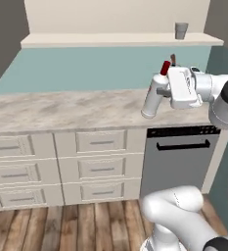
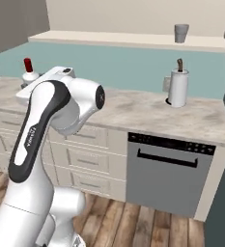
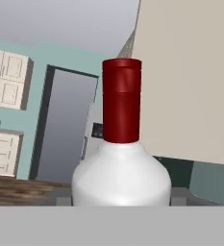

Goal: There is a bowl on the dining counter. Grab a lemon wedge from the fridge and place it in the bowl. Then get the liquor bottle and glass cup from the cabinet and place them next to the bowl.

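We see the bottle [image 1: 153, 98] held in the air well in front of the table [image 1: 61, 110], tilted so its red cap [image 1: 165, 67] leans toward the hand. The jaws [image 1: 165, 91] grip the bottle around its upper body, coming at it from the side. In the left base view the bottle hangs well in front of the marbled top, only appearing to be over it.

From the right base view the arm [image 2: 46, 125] hides most of the bottle; the bottle's white shoulder and red cap [image 2: 27, 64] show past the hand.

In the hand view the bottle [image 3: 121, 178] stands close before the camera, its red cap [image 3: 121, 101] rising up the middle.

The cup [image 1: 181, 30] stands upright on the high pale shelf [image 1: 110, 40] above the teal wall, well apart from the bottle. In the right base view the cup [image 2: 181, 33] sits on that shelf above a paper towel roll [image 2: 177, 88], which stands on the table near the wall.
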Motion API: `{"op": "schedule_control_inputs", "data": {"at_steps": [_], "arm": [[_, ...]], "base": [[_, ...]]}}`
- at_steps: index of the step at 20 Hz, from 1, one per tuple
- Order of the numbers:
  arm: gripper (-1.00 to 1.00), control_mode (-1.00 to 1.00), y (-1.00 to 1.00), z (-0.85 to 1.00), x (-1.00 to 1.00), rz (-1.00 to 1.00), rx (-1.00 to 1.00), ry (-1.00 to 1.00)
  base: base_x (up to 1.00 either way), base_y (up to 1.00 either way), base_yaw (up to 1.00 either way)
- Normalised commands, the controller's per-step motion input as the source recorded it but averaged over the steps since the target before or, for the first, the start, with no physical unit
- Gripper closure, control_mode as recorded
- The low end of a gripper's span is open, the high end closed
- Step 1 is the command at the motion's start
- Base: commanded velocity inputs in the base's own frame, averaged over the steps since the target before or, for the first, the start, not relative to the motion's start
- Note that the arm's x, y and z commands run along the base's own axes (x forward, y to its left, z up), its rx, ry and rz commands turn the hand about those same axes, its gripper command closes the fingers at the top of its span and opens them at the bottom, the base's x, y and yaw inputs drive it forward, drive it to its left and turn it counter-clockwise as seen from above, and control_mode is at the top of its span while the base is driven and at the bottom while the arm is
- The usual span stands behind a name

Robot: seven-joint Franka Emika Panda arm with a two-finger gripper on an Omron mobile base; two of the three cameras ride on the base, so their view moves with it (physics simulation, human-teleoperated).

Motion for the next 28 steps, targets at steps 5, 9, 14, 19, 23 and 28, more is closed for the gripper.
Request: {"op": "schedule_control_inputs", "data": {"at_steps": [5, 9, 14, 19, 23, 28], "arm": [[1.0, 1.0, 0.0, 0.0, 0.0, 0.0, 0.0, 0.0], [1.0, 1.0, 0.0, 0.0, 0.0, 0.0, 0.0, 0.0], [1.0, 1.0, 0.0, 0.0, 0.0, 0.0, 0.0, 0.0], [1.0, 1.0, 0.0, 0.0, 0.0, 0.0, 0.0, 0.0], [1.0, 1.0, 0.0, 0.0, 0.0, 0.0, 0.0, 0.0], [1.0, 1.0, 0.0, 0.0, 0.0, 0.0, 0.0, 0.0]], "base": [[-0.5, -0.54, 0.43], [-0.72, -0.58, 0.43], [-0.96, -0.54, 0.43], [-1.0, -0.15, 0.39], [-1.0, 0.0, 0.39], [-1.0, 0.07, 0.37]]}}
